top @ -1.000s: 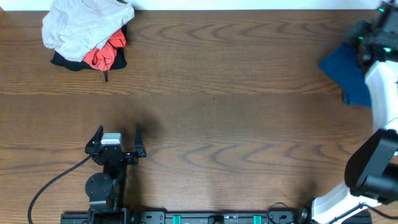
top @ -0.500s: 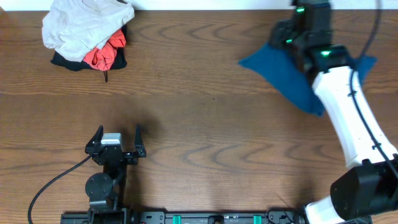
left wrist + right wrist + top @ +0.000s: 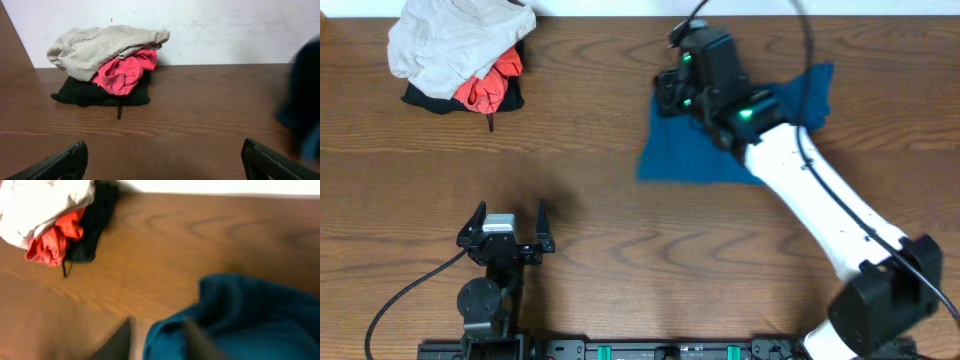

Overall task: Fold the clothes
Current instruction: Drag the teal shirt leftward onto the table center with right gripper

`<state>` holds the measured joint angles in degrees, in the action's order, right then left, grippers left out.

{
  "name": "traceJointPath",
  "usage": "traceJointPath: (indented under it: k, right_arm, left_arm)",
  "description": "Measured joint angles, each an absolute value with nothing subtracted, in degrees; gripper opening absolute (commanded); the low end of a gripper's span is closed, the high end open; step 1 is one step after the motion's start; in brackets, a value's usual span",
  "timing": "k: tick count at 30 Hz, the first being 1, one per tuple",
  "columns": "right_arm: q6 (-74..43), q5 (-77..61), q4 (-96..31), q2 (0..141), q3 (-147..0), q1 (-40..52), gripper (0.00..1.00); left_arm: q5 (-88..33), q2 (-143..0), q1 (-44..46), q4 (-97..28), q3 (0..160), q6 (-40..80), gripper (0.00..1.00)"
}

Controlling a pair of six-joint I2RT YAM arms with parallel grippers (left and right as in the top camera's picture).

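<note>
The clothes (image 3: 695,155), a deep teal-blue shirt, lie crumpled on the table right of centre, partly under my right arm. In the blurred right wrist view the clothes (image 3: 250,315) fill the lower right. My right gripper (image 3: 157,322) has its jaws apart. An edge of the cloth lies between them, and bare wood shows between the left finger and the cloth. My left gripper (image 3: 510,210) rests wide open at the near left, holding nothing (image 3: 162,145). A dark blue blur at the right edge of the left wrist view is the clothes (image 3: 305,100).
A pile sits at the back left corner: a pale beige garment (image 3: 450,40) on top of a red one (image 3: 490,85) and a black one (image 3: 420,97). The same pile (image 3: 110,60) lies against the white wall. The right arm's white link (image 3: 820,190) crosses the right half.
My right arm has swept from the right edge leftward to the back middle, dragging the teal shirt along. Its jaws have parted. The left arm has not moved.
</note>
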<state>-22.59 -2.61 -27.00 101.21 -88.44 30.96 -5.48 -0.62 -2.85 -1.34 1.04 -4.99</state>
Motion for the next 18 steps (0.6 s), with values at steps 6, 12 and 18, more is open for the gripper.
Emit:
traceJointPath:
  k: [6, 12, 18]
  right_arm:
    - [-21.26, -2.83, -27.05, 104.42, -88.44, 32.53, 0.56]
    - [-19.29, 1.65, -30.48, 103.31, -88.44, 32.34, 0.63]
    - [-18.50, 11.05, -39.11, 100.14, -88.44, 28.88, 0.78]
  left_arm:
    - [-5.45, -0.62, -2.85, -1.34, 1.04, -4.97, 0.98]
    - [-5.48, -0.62, -2.85, -1.34, 1.04, -4.97, 0.98]
    - [-5.63, -0.62, -2.85, -1.34, 1.04, -4.99, 0.98]
